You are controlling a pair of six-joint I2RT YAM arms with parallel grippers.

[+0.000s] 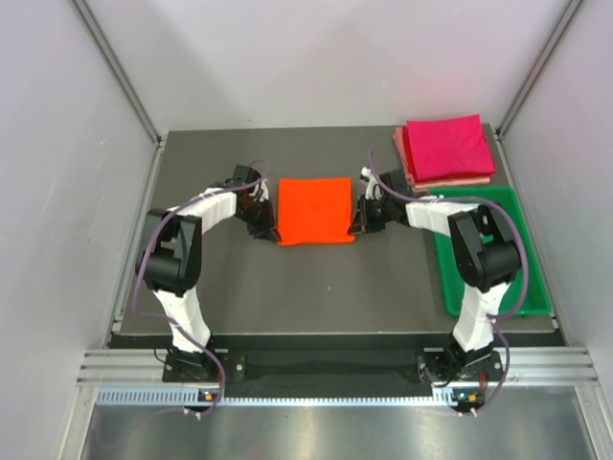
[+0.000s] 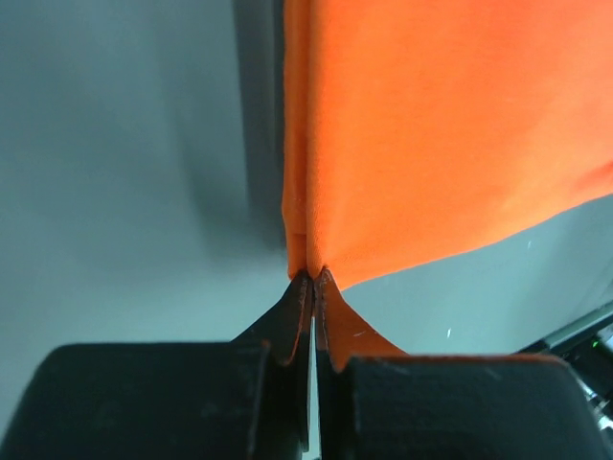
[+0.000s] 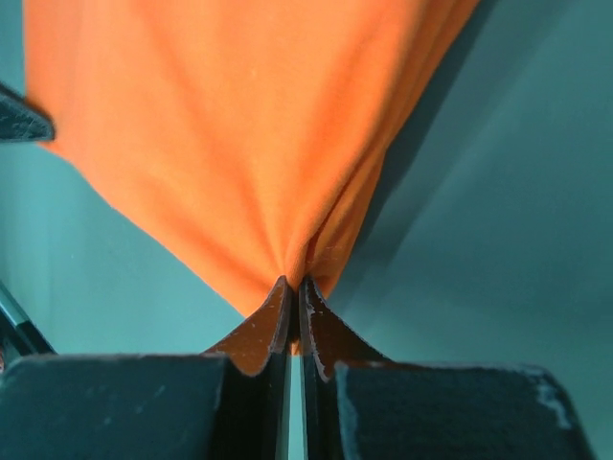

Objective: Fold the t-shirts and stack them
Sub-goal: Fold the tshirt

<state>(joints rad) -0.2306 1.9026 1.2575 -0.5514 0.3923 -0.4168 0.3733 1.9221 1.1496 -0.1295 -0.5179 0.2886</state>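
step: mid-fold, orange t-shirt (image 1: 313, 211) flat at the middle of the desk (image 1: 316, 287) | grip: left end effector (image 2: 311, 280) and right end effector (image 3: 295, 284) both pinched tight on its near corners | next: you'd probably open both, let go of the near corners, move to the far ones

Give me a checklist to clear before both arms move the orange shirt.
1. Left fingers shut on a near corner of the orange shirt: ok.
2. Right fingers shut on the other near corner: ok.
3. Every cloth layer caught in each pinch: cannot tell.
4. Shirt lies as a flat rectangle between the arms: ok.
5. Folded stack, magenta on top, sits apart from the orange shirt: ok.
6. Green tray apart from the orange shirt: ok.
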